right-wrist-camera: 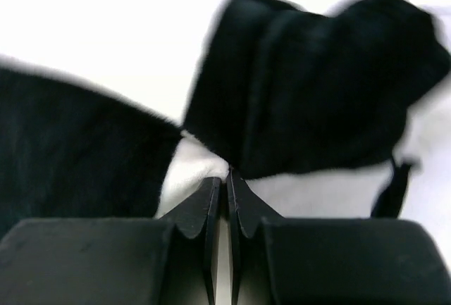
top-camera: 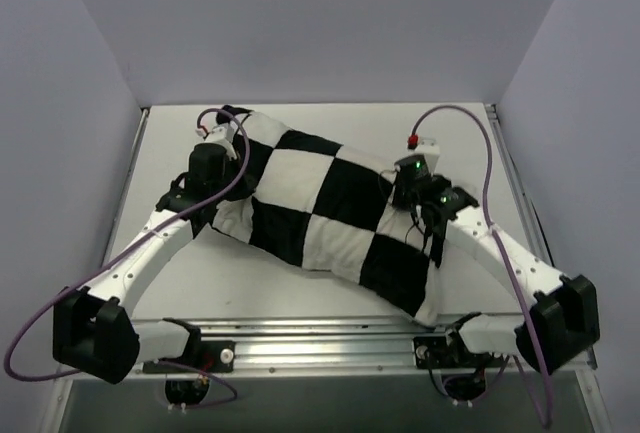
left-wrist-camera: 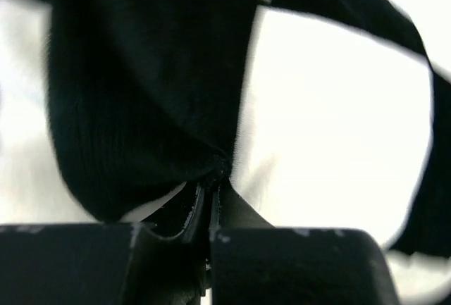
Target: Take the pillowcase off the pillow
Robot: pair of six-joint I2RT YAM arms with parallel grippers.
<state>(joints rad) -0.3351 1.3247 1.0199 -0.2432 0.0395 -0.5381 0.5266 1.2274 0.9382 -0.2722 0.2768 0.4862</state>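
Observation:
The black and white checked pillowcase (top-camera: 330, 208) lies slantwise across the table, plump, from the far left to the near right. The pillow is inside it and hidden. My left gripper (top-camera: 228, 158) is at the cover's far left end. In the left wrist view the left gripper (left-wrist-camera: 213, 178) is shut on a puckered fold of the pillowcase (left-wrist-camera: 331, 108). My right gripper (top-camera: 398, 189) is at the cover's right upper edge. Seen from the right wrist, this gripper (right-wrist-camera: 227, 177) is shut, and a small pinch of the pillowcase (right-wrist-camera: 317, 86) converges at its tips.
The white table (top-camera: 180, 283) is boxed in by pale walls on the left, back and right. An aluminium rail (top-camera: 320, 338) runs along the near edge between the arm bases. Purple cables (top-camera: 470, 118) loop from both wrists.

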